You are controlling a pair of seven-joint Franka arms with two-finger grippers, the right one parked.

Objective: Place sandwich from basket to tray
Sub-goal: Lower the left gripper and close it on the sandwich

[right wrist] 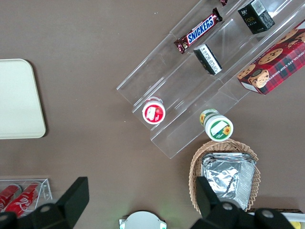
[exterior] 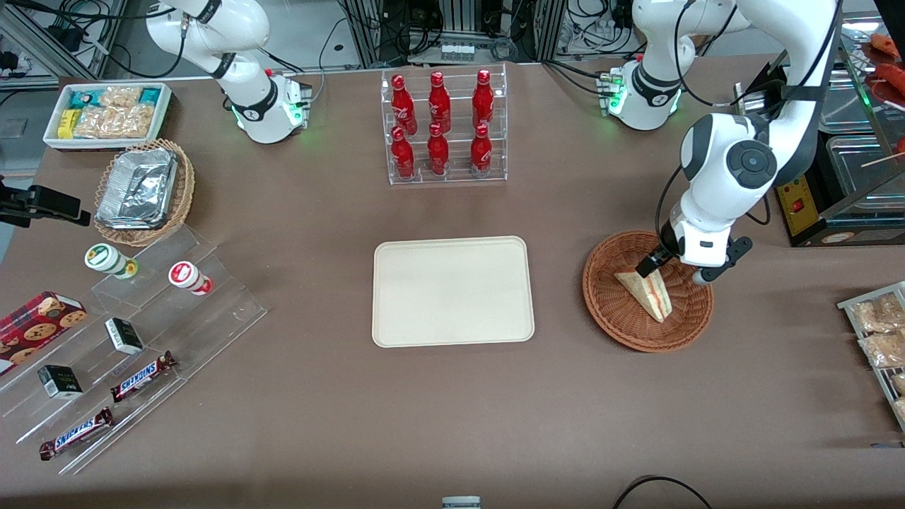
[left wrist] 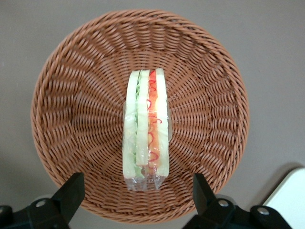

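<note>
The sandwich [exterior: 650, 291], a pale bread wedge in clear wrap with red and green filling, lies in the round reddish-brown basket [exterior: 614, 322] toward the working arm's end of the table. My left gripper [exterior: 673, 271] hangs open just above the basket, over the end of the sandwich farther from the front camera. In the left wrist view the sandwich [left wrist: 145, 129] rests on edge in the middle of the basket [left wrist: 71, 95], and the gripper [left wrist: 137, 187] has its black fingers spread wider than the sandwich, touching nothing. The cream tray [exterior: 452, 291] lies bare at the table's middle, beside the basket.
A clear rack of red bottles [exterior: 442, 127] stands farther from the front camera than the tray. Toward the parked arm's end are a stepped acrylic shelf [exterior: 177, 311] with snacks, a foil-filled basket [exterior: 141, 189] and a white bin [exterior: 106, 113]. A packet rack [exterior: 880, 332] sits beside the basket.
</note>
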